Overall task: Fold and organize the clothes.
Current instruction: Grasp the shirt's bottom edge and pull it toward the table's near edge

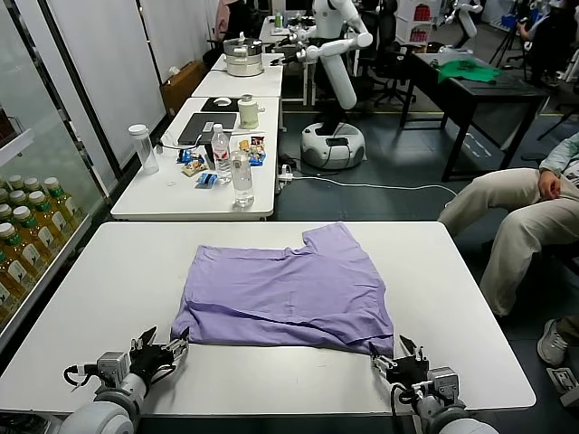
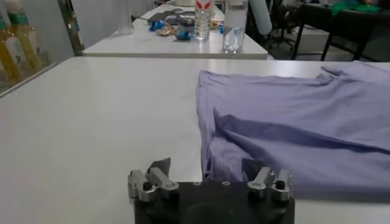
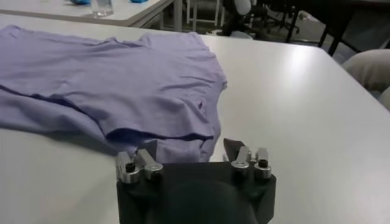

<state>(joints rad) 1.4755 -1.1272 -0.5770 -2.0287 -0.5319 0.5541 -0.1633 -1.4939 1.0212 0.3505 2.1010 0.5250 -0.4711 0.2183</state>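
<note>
The lavender T-shirt (image 1: 289, 294) lies flat on the white table (image 1: 109, 298), partly folded, with a sleeve pointing to the far side. No print shows. My left gripper (image 1: 167, 350) is open at the shirt's near left corner; in the left wrist view (image 2: 207, 169) the corner (image 2: 213, 159) lies between its fingers. My right gripper (image 1: 398, 354) is open at the near right corner; in the right wrist view (image 3: 190, 149) the hem (image 3: 183, 137) lies between its fingers. Both are low, just at the cloth's edge.
A second white table (image 1: 194, 185) behind holds bottles (image 1: 241, 176), a cup and snacks. A shelf of drink bottles (image 1: 23, 235) stands at the left. A seated person (image 1: 516, 217) is at the right. Another robot (image 1: 335, 81) stands far back.
</note>
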